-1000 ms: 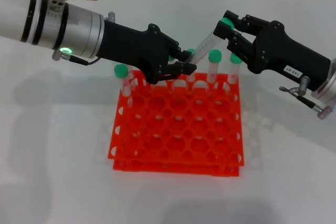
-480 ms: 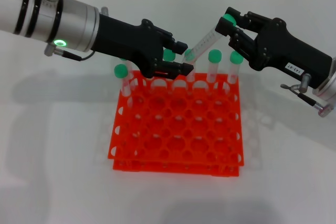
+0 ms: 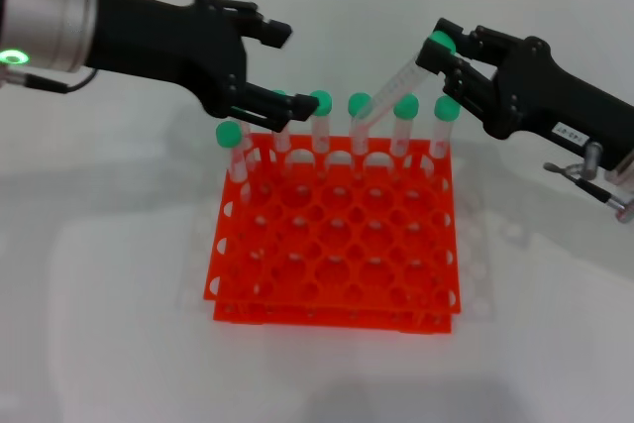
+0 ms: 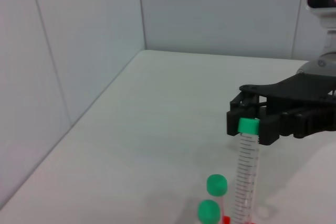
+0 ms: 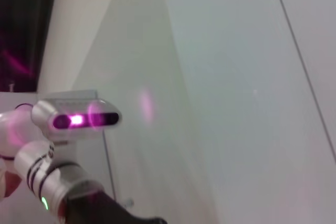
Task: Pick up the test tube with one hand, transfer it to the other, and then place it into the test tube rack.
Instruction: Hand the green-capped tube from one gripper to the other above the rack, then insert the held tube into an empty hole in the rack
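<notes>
Handover done: test tube [image 3: 394, 84] released by left gripper [image 3: 269, 71], fingers apart, pulled back; clamped at cap by right gripper [image 3: 443, 58], tilted over test tube rack [image 3: 337, 245] far edge. Insertion pending.

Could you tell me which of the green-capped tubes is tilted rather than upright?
The test tube held at its cap by the right gripper; the others stand upright in the rack.

Glossy orange-red plastic is noted on the test tube rack [image 3: 337, 245], clear plastic on the test tube [image 3: 388, 89], matt white on the table [image 3: 109, 324].
</notes>
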Robot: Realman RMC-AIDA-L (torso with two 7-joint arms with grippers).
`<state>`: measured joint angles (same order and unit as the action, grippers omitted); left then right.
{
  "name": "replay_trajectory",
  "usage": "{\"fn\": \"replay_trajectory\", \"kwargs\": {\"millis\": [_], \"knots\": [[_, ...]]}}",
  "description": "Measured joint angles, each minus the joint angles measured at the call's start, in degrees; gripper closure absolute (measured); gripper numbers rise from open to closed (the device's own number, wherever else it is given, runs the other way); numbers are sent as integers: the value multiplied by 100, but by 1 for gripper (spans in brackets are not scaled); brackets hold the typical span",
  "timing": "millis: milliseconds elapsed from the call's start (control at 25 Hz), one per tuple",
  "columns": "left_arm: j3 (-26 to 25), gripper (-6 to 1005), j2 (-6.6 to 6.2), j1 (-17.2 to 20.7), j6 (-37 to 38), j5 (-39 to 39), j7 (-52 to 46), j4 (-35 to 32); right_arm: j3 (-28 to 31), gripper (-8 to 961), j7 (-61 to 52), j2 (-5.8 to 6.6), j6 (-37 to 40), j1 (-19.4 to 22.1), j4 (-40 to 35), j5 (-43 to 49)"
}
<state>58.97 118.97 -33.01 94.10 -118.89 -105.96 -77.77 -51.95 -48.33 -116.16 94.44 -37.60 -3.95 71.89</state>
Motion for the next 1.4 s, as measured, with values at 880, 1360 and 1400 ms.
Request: {"fn": "replay_trajectory", "kwargs": {"millis": [880, 1360, 1400], "knots": [[-1063, 118, 51, 3008, 16, 1488, 1342, -191, -1884, 695, -2189, 99, -993, -173, -2905, 474], [-2088, 118, 2, 2913, 397, 1500, 2871, 1618, -2397, 694, -2881, 67, -1554, -762, -3126, 862], [-2097, 118, 0, 2901, 397, 1471, 2872, 1654, -2460, 694, -2922, 63, -1654, -787, -3145, 864]]}}
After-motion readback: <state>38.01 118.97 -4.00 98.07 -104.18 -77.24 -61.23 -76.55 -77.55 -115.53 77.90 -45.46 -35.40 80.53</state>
